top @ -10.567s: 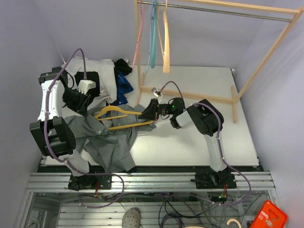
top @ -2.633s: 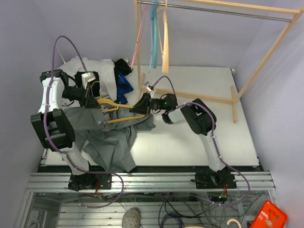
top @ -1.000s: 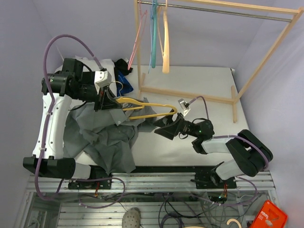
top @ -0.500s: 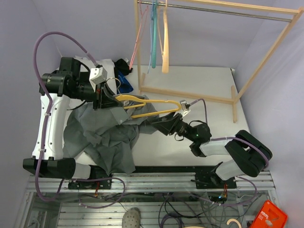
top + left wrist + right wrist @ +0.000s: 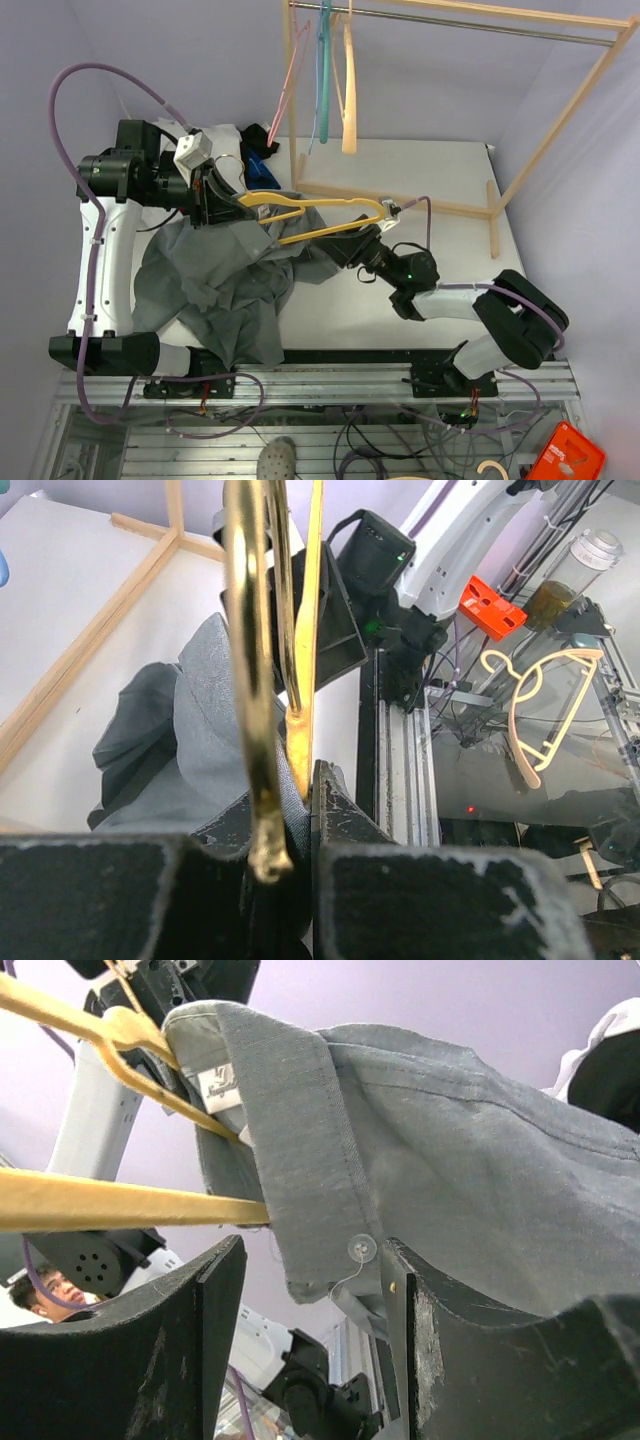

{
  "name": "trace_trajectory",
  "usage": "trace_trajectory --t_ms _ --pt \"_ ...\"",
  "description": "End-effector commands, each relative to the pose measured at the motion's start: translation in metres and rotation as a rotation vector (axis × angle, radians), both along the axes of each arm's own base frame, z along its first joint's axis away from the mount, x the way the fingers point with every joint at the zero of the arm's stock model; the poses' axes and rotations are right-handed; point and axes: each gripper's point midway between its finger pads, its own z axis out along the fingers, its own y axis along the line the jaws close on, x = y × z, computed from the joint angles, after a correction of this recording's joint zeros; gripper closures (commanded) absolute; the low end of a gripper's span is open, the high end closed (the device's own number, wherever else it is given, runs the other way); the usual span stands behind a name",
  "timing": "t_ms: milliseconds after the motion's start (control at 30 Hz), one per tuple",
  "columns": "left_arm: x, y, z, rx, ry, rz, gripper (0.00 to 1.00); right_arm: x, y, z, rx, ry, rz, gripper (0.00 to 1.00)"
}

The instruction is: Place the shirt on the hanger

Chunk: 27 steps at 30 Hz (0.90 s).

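Note:
The yellow hanger (image 5: 320, 201) hangs level above the table, and my left gripper (image 5: 222, 195) is shut on its left part near the hook. In the left wrist view the jaws (image 5: 310, 780) pinch the hanger (image 5: 303, 630) together with a fold of the grey shirt (image 5: 200, 730). Most of the shirt (image 5: 225, 285) is heaped on the table's left side, with one part drawn up to the hanger. My right gripper (image 5: 352, 245) sits under the hanger's right end. In the right wrist view it (image 5: 315, 1250) stands open around the shirt's collar edge (image 5: 450, 1140) and a button (image 5: 360, 1249), next to the hanger bar (image 5: 120, 1200).
A wooden clothes rack (image 5: 400, 200) stands at the back with its base bar across the table. Pink, teal and cream hangers (image 5: 348, 90) hang from its rail. White and dark blue garments (image 5: 262, 175) lie at the back left, behind the left arm.
My right gripper has come up and left to the hanger's right end and its jaws have opened around the shirt's edge. The left arm has lifted the hanger a little.

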Motion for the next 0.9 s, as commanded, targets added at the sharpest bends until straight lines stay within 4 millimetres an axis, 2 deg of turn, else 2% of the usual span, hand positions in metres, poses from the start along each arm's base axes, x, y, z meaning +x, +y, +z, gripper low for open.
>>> trace_trajectory --t_ms 0,133,233,367,600,800,867 --pt "-0.012 -0.002 0.019 -0.071 -0.04 -0.03 0.93 -0.017 -0.015 0.061 0.214 -0.198 0.011 0.44" --pt "-0.013 -0.002 0.02 -0.07 -0.045 -0.03 0.93 -0.012 -0.006 0.06 0.206 -0.202 0.027 0.42" --pt "-0.013 -0.002 0.02 -0.066 -0.05 -0.029 0.93 -0.008 -0.002 0.053 0.194 -0.182 0.028 0.33" --pt "-0.012 -0.002 0.019 -0.06 -0.051 -0.026 0.93 -0.009 0.001 0.053 0.196 -0.178 0.05 0.34" --pt "-0.009 -0.001 0.017 -0.053 -0.055 -0.024 0.93 -0.014 0.002 0.063 0.214 -0.187 0.093 0.51" --pt "-0.007 -0.001 0.012 -0.04 -0.051 -0.017 0.93 -0.016 -0.002 0.07 0.224 -0.214 0.075 0.99" --pt "-0.005 0.0 0.012 -0.023 -0.059 -0.009 0.93 -0.013 -0.006 0.066 0.213 -0.221 0.036 1.0"
